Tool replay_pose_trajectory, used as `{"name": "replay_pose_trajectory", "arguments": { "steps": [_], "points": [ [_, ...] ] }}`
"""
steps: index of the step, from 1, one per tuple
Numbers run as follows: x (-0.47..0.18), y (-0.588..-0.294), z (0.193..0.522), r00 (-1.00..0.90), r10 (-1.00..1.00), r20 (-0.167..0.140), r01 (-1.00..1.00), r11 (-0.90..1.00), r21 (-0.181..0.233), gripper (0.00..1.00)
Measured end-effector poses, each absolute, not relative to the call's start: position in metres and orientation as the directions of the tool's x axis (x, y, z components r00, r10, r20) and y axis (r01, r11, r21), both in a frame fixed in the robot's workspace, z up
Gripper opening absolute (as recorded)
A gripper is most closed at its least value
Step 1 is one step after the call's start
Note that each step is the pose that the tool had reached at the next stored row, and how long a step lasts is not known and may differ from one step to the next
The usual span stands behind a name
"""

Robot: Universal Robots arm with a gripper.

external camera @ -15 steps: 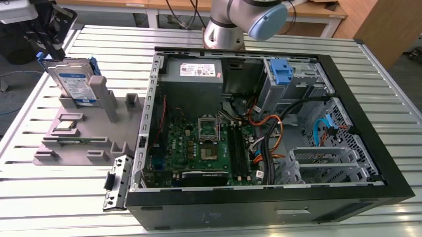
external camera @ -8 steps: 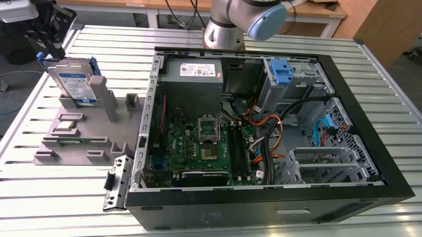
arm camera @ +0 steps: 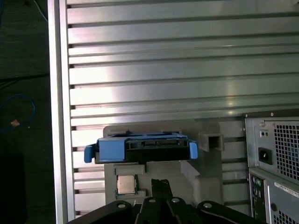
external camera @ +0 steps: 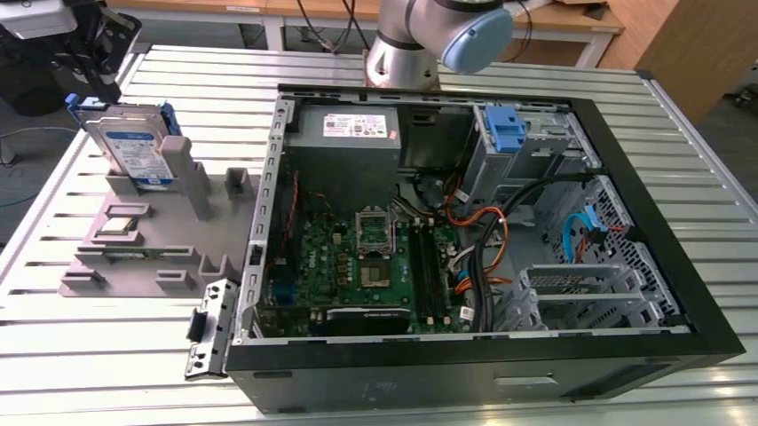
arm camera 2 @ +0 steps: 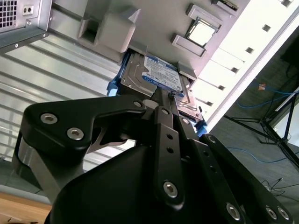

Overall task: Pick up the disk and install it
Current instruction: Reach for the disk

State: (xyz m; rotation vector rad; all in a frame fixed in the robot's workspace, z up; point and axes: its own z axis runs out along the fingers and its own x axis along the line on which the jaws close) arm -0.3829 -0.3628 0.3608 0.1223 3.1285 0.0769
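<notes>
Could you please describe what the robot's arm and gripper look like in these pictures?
In the exterior view the arm is a silver-grey tube with rounded joints, one capped in light blue. In the second wrist view the gripper is matte black, built of flat angular link plates dotted with silver screw heads, with a bare grey metal piece at its base.
</notes>
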Motion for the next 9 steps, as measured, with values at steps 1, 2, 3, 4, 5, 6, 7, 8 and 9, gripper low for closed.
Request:
{"name": "replay_pose_trajectory", "arguments": {
  "steps": [1, 2, 3, 4, 5, 6, 7, 8, 9],
  "points": [
    [-0.384, -0.361, 0.36, -0.997, 0.078, -0.008, 0.078, 0.996, 0.049, 0.1],
    [-0.385, -0.359, 0.359, -0.997, 0.078, -0.008, 0.078, 0.996, 0.049, 0.1],
    [-0.385, -0.357, 0.358, -0.997, 0.078, -0.008, 0.078, 0.996, 0.049, 0.1],
    [-0.386, -0.356, 0.357, -0.997, 0.078, -0.008, 0.078, 0.996, 0.049, 0.1],
    [-0.387, -0.354, 0.355, -0.997, 0.078, -0.008, 0.078, 0.996, 0.05, 0.1],
    [-0.388, -0.353, 0.354, -0.997, 0.078, -0.008, 0.078, 0.996, 0.05, 0.1],
    [-0.389, -0.351, 0.353, -0.997, 0.078, -0.008, 0.078, 0.996, 0.049, 0.1],
    [-0.39, -0.349, 0.352, -0.997, 0.078, -0.008, 0.078, 0.996, 0.049, 0.1],
    [-0.391, -0.348, 0.351, -0.997, 0.078, -0.008, 0.078, 0.996, 0.049, 0.1]
  ]
}}
